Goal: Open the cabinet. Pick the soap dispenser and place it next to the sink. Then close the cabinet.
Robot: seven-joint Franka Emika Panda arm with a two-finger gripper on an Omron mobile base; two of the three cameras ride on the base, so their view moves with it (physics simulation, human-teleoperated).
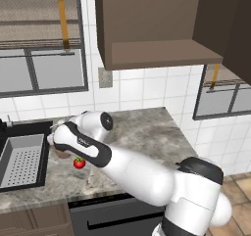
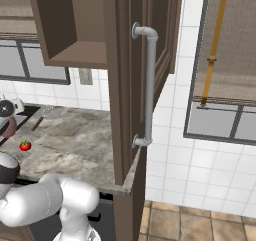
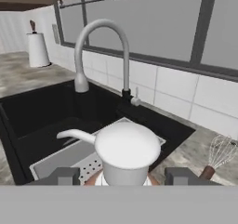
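End effector (image 3: 122,177) grips the soap dispenser (image 3: 126,149) below its pump: light, rigid, slippery, best held around the body.

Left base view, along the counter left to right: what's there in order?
Black-rimmed sink with grey perforated insert → small red tomato → bare grey marbled countertop → white tiled side wall with window.

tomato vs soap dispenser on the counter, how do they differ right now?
The tomato is small, red and round; the soap dispenser is a brown bottle with a white pump top.
The tomato lies free on the counter; the soap dispenser stands between the fingers of the gripper.
The soap dispenser is nearer the sink; the tomato lies further out on the counter.
Both are outside the open cabinet.
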